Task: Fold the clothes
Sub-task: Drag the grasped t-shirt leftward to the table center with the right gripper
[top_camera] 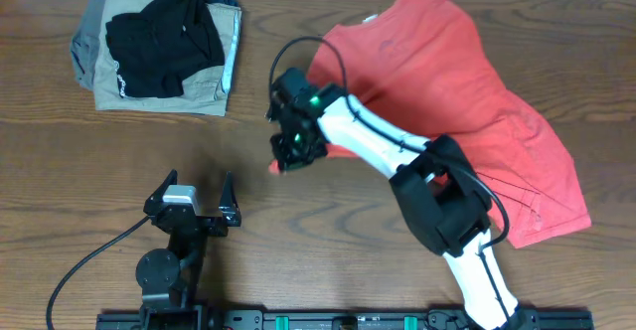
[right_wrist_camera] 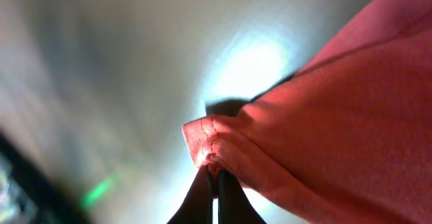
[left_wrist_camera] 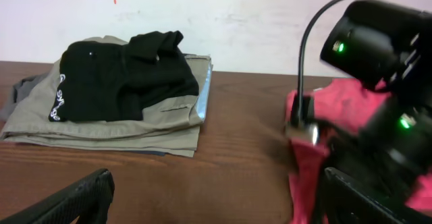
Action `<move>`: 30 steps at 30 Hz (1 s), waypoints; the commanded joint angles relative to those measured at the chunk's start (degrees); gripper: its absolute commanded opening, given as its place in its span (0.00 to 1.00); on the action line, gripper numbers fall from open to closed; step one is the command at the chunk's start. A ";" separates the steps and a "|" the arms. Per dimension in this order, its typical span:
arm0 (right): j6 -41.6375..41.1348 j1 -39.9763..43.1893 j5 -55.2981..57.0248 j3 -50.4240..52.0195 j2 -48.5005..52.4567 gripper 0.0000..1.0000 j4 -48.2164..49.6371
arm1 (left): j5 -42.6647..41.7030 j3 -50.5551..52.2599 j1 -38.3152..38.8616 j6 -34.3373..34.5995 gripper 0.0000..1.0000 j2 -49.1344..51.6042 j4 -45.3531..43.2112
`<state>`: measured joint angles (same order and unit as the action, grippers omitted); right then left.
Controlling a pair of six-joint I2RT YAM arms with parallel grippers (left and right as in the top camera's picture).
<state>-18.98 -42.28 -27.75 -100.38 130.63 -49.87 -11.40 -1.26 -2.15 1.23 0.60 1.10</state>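
The clothes, a red-orange T-shirt (top_camera: 467, 101), lie spread over the right half of the table. One edge is drawn left toward the middle. My right gripper (top_camera: 284, 161) is there, shut on a bunched fold of the shirt's edge. In the right wrist view the two fingertips (right_wrist_camera: 216, 177) pinch that fold, and the lifted red cloth (right_wrist_camera: 337, 129) fills the right side. My left gripper (top_camera: 194, 189) stands open near the front left, apart from the shirt. Only bare wood lies between its fingers (left_wrist_camera: 81, 197).
A stack of folded khaki and grey garments (top_camera: 214, 82) with a black garment (top_camera: 164, 42) on top sits at the back left. It shows again in the left wrist view as the stack (left_wrist_camera: 135, 126). The right arm's wrist (left_wrist_camera: 385, 62) and cable loom at that view's right.
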 commanded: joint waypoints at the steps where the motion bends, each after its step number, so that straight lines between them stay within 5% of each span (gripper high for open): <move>1: 1.49 -3.04 -4.85 -0.11 -1.75 0.01 -4.31 | -0.55 1.03 -0.20 -0.79 0.98 -0.37 1.84; 9: 2.14 -8.26 -2.27 -0.11 -1.75 0.01 -10.08 | -0.52 1.03 -0.20 -0.76 0.98 -0.37 1.84; 13: 3.54 -7.61 -2.27 -0.13 -1.75 0.15 -10.99 | -0.52 1.03 -0.20 -0.79 0.98 -0.37 1.84; 24: 6.78 7.74 -6.60 -0.76 -3.10 0.27 -20.09 | -0.52 1.03 -0.20 -0.79 0.98 -0.37 1.84; 30: 16.63 14.49 -14.67 -0.76 -3.45 0.45 -26.14 | -0.52 1.03 -0.20 -0.76 0.98 -0.37 1.84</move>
<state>-8.71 -28.64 -36.71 -100.40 129.36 -74.39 -11.40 -1.26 -2.15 1.21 0.60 1.10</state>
